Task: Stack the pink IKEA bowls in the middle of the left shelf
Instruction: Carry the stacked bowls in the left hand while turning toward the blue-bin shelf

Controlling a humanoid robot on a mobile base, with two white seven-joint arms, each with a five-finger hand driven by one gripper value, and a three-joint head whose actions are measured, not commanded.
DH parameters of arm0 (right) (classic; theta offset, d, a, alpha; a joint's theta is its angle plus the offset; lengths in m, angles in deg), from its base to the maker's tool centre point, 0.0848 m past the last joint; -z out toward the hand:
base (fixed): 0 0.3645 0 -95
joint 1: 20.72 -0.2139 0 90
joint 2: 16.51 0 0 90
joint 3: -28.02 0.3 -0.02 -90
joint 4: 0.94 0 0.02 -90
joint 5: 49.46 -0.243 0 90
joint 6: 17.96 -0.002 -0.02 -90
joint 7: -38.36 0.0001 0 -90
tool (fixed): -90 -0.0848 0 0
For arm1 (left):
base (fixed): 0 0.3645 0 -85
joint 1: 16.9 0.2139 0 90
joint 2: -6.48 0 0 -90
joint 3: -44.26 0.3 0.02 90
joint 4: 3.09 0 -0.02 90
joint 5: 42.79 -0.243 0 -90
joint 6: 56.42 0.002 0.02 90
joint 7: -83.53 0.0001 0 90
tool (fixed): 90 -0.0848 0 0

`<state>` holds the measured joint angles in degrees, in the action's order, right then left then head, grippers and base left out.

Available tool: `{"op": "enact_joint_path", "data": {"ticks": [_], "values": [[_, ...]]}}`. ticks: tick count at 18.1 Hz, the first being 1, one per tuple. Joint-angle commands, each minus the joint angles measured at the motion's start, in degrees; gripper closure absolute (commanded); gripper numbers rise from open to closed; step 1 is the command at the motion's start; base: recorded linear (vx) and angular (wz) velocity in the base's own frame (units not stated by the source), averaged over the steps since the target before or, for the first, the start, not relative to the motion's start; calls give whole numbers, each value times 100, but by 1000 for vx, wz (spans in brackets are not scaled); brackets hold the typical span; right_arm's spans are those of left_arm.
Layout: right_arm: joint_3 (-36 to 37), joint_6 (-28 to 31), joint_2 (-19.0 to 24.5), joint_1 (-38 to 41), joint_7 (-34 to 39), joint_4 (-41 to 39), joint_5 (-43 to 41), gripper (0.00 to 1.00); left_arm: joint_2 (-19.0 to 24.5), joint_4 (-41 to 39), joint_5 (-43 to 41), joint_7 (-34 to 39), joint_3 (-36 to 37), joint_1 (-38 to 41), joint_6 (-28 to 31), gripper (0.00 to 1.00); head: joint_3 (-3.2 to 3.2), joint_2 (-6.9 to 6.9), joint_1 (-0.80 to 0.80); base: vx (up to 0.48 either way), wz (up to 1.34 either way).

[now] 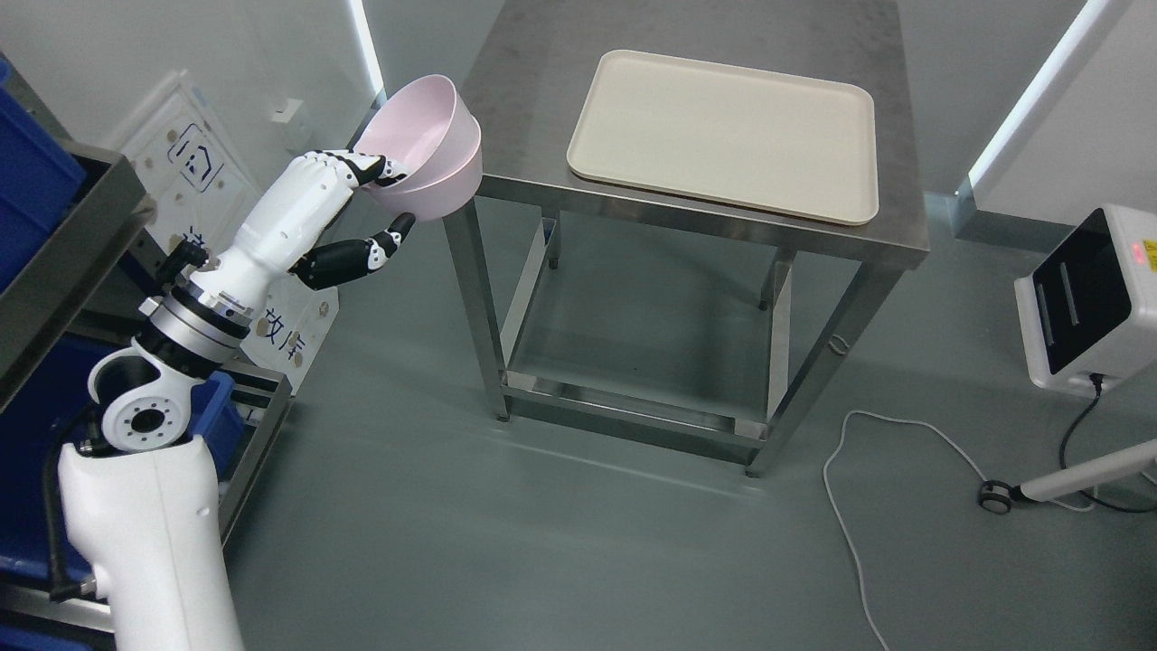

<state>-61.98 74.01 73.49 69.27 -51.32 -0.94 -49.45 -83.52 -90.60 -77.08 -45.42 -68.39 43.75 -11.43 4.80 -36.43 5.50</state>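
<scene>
Head view: tilted pink bowl (pixel 429 145) pinched at its rim in left robot hand (pixel 362 212)

Bright, even light, sharp focus; glowing wall strips (pixel 1039 90), perhaps mild edge distortion.

Pink bowls (pixel 432 145) in left hand (pixel 357 212)

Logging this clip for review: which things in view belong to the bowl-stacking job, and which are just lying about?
Job: pink bowls, tilted, held in the left hand; shelf at left.
Lying about: beige tray on steel table; white cable on floor; white device at right.
</scene>
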Motion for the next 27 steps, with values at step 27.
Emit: {"op": "enact_joint_path", "data": {"ticks": [27], "values": [[70, -4, -100, 168, 3, -193, -1, 0, 100, 128, 1, 97, 323, -1565, 115, 97, 0, 1, 0, -233, 581]]}}
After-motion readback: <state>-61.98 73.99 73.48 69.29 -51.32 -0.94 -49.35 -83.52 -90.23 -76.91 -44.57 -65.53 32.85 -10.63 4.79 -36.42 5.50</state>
